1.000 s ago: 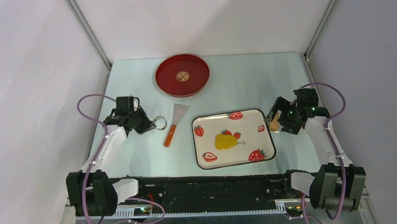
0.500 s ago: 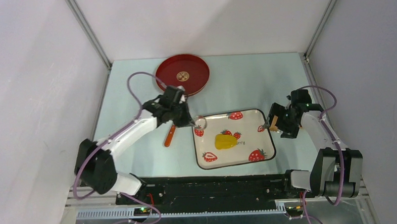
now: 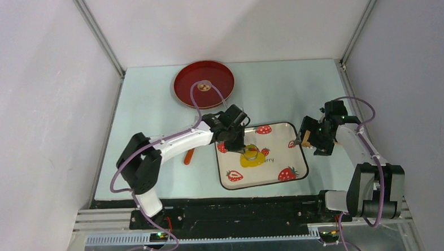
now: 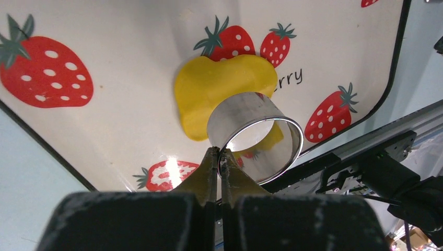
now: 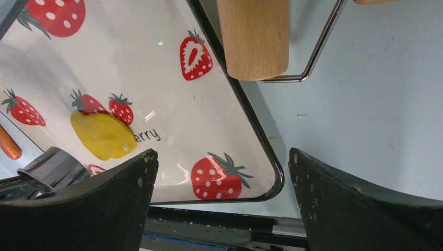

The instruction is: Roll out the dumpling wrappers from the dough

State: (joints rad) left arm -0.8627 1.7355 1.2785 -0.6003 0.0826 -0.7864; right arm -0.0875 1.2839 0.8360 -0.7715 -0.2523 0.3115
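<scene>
The dough (image 3: 249,159) is a flattened, irregular yellow patch in the middle of the strawberry tray (image 3: 298,168). It also shows in the left wrist view (image 4: 209,86) and the right wrist view (image 5: 102,135). My left gripper (image 4: 219,154) is shut on the wall of a shiny metal ring cutter (image 4: 256,130). It holds the ring (image 3: 252,153) over the near part of the dough. My right gripper (image 5: 220,154) is open and empty at the tray's right edge, near a wooden roller (image 5: 256,36). No round wrappers are in view.
A red round plate (image 3: 204,84) stands at the back of the table. An orange-handled spatula (image 3: 188,156) lies left of the tray, mostly under my left arm. The roller (image 3: 307,137) lies on the table just right of the tray.
My left arm has swung from the left side of the table, over the spatula, to the tray, carrying the metal ring to above the dough. The right gripper has barely moved.
</scene>
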